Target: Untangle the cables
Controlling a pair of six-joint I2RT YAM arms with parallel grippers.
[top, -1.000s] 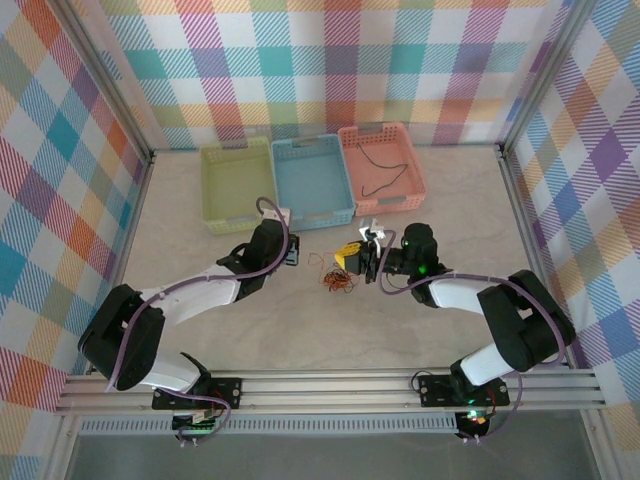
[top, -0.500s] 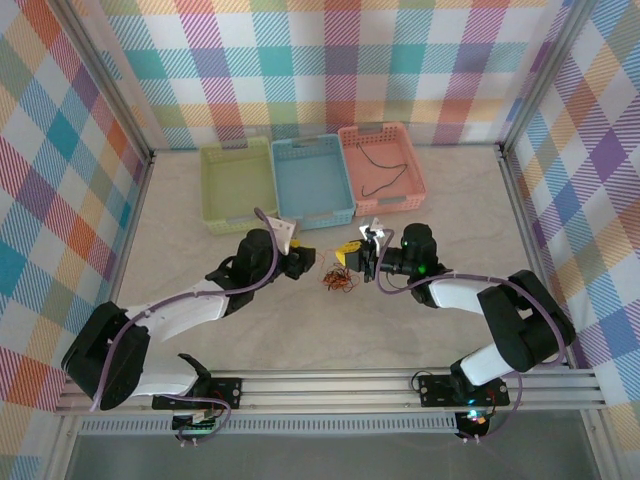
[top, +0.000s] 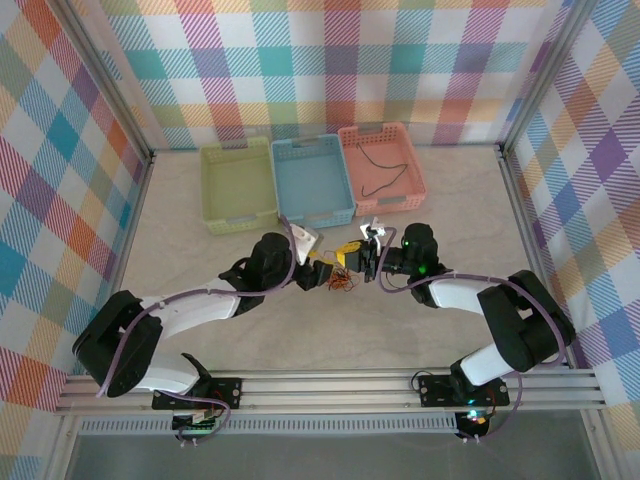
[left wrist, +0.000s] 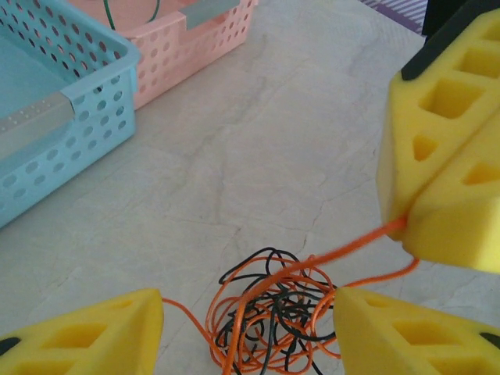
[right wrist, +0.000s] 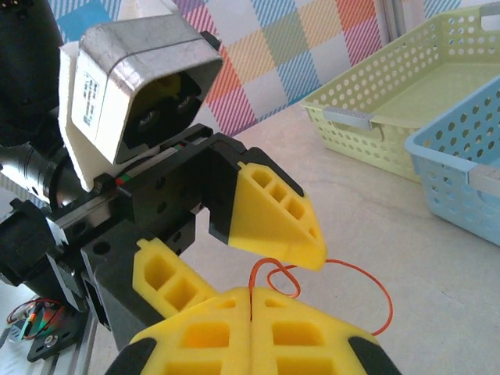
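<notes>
The cables (left wrist: 277,316) are a small clump of orange and black wires lying on the table, also seen from above (top: 341,283). My left gripper (left wrist: 248,308) is open, one yellow finger on each side of the clump. An orange strand rises from the clump to my right gripper (right wrist: 251,295), which is shut on it. From above, the left gripper (top: 321,275) and right gripper (top: 352,258) sit close together over the clump. The right wrist view has the left gripper's fingers (right wrist: 273,215) spread just ahead of mine.
Three baskets stand in a row at the back: green (top: 238,187), blue (top: 313,180) and pink (top: 381,160). A green cable (top: 380,166) lies in the pink one. The blue basket (left wrist: 55,117) is close beyond the clump.
My left arm has swung right and a little back, bringing its open gripper from beside the blue basket to above the clump. The right arm has stayed put, still pinching the orange strand.
</notes>
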